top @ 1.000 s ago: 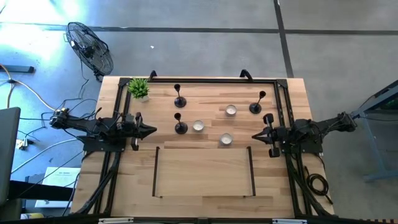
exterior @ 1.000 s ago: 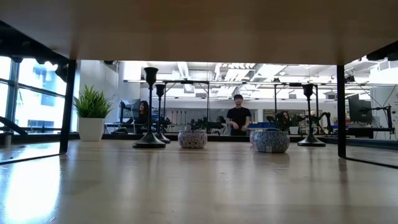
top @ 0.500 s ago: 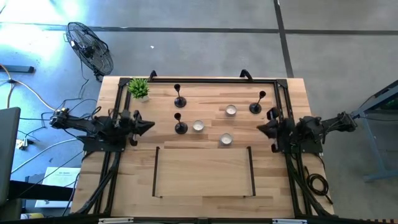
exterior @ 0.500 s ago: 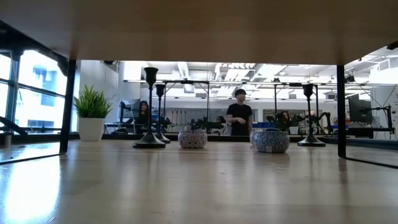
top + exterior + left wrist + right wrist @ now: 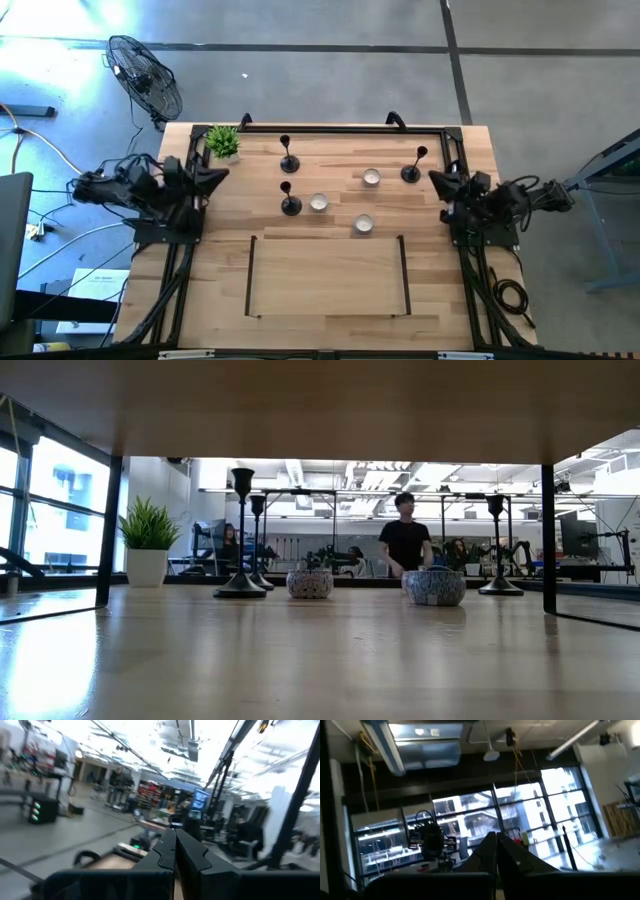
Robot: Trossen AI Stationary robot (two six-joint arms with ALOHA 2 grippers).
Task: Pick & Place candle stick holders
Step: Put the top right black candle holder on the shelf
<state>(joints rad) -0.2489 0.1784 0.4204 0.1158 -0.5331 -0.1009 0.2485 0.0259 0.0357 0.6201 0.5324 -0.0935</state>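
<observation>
Both your arms have pulled back from the middle. The left gripper (image 5: 213, 173) now is raised at ten o'clock above the wooden surface (image 5: 330, 290), the right gripper (image 5: 440, 180) at two, fingers pressed together and empty. The three black candlestick holders (image 5: 290, 203) stand untouched toward twelve, so picking has not begun.

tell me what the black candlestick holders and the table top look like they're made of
Candle stick holders: likely metal with a matte black finish, judging by the thin stems and uniformly dark, barely glinting surface; painted wood can't be ruled out. Table top: light wood, apparently butcher-block, with visible plank strips and grain and a soft sheen.
</observation>
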